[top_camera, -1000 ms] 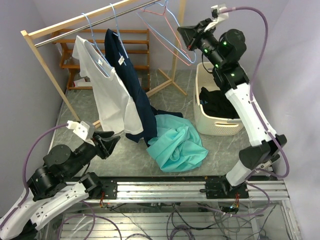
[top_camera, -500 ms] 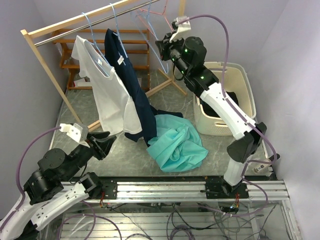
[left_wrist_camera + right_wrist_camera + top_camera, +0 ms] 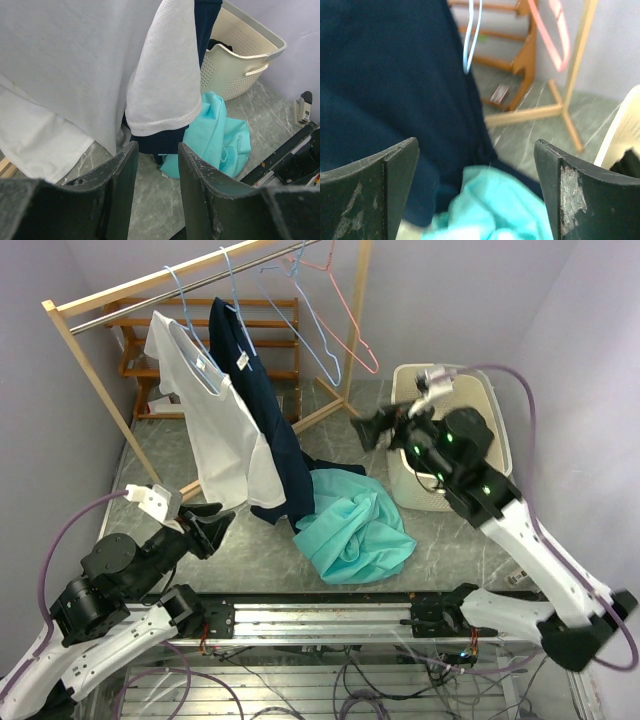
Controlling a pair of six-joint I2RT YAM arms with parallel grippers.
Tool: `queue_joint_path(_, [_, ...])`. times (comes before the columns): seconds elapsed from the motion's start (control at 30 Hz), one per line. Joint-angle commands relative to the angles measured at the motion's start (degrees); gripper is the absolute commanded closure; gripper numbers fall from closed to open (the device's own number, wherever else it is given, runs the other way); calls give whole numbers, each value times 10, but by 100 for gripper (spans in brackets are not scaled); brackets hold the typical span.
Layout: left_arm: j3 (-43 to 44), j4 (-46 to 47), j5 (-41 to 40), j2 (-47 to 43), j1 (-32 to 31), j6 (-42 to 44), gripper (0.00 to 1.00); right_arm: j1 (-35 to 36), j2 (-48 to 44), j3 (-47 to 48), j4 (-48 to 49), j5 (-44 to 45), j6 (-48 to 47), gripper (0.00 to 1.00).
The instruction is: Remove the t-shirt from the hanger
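Right gripper [image 3: 365, 430] dropped from rail [image 3: 190, 285] toward teal cloth [image 3: 265, 400], jaws spread (nothing held), grab pending; left gripper [image 3: 212, 524] jaws parted.

We record one build for both arms. The left arm [image 3: 90, 650] has white shells on its long links and black, rounded joint housings; the right arm [image 3: 530, 540] matches it, with green lights [image 3: 441, 439] lit on the black joints. A purple cable [image 3: 68, 530] loops off the left arm, and a second purple cable [image 3: 528, 415] arcs over the right. Each wrist bears a small white camera block [image 3: 155, 500]. On the left pincer [image 3: 156, 150] and right pincer [image 3: 476, 145] we see dark, flat-faced fingers [image 3: 119, 190], their edges scuffed with pale scratches.
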Motion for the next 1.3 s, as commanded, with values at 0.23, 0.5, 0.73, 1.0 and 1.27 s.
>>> queue_joint_path(0.23, [2, 4, -4, -8, 1, -5, 51, 21, -147, -308, -140, -129, 151, 0])
queue_joint_path(0.5, [2, 1, -10, -9, 0, -7, 51, 25, -112, -389, -57, -124, 210, 0])
queue_joint_path(0.73, [2, 0, -11, -5, 0, -7, 51, 38, 18, -416, 25, -103, 230, 0])
queue_joint_path(1.0, [2, 0, -12, -2, 1, -7, 51, 39, 63, -395, 32, -148, 191, 50])
queue_joint_path(1.27, [2, -1, -10, 2, 1, -7, 51, 37, 60, -253, -58, -137, 141, 95])
